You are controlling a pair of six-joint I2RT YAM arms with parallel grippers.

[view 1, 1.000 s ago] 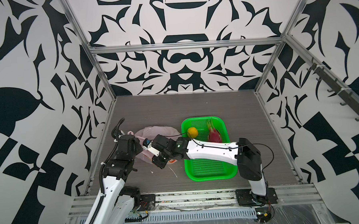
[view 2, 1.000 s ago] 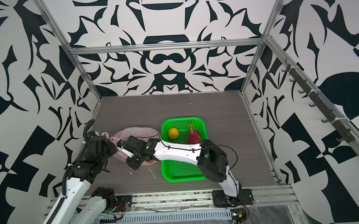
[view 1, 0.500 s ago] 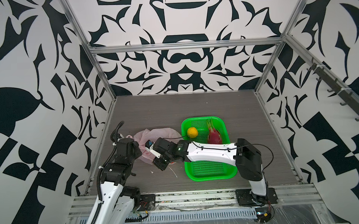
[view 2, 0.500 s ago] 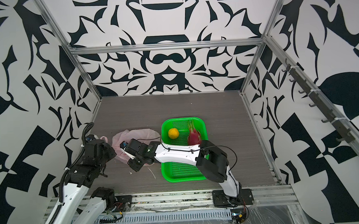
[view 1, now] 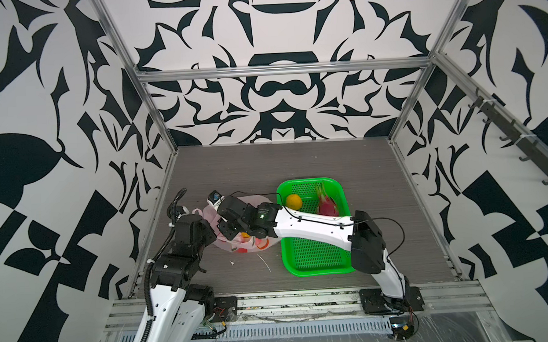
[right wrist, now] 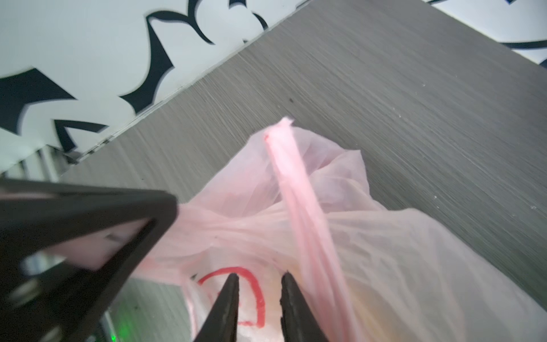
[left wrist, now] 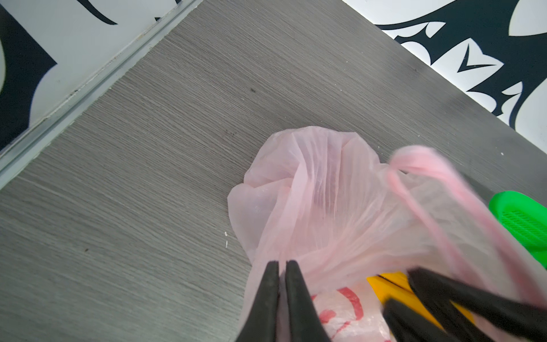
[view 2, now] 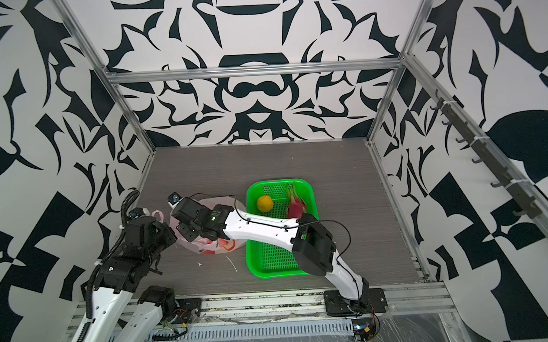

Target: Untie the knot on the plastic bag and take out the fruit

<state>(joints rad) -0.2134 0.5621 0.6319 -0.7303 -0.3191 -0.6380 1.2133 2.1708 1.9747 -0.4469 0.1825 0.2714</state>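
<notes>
Left pincer [left wrist: 278,266] is pinched shut on thin film of the pink bag [left wrist: 319,189]. Right pincer [right wrist: 260,279] stands narrowly parted over the bag. The bag lies at nine o'clock from the green basket [view 1: 314,259].

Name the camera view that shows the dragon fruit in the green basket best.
A top view: the dragon fruit lies clearly in the green basket. The left wrist view catches only a basket corner; the right wrist view shows neither.
</notes>
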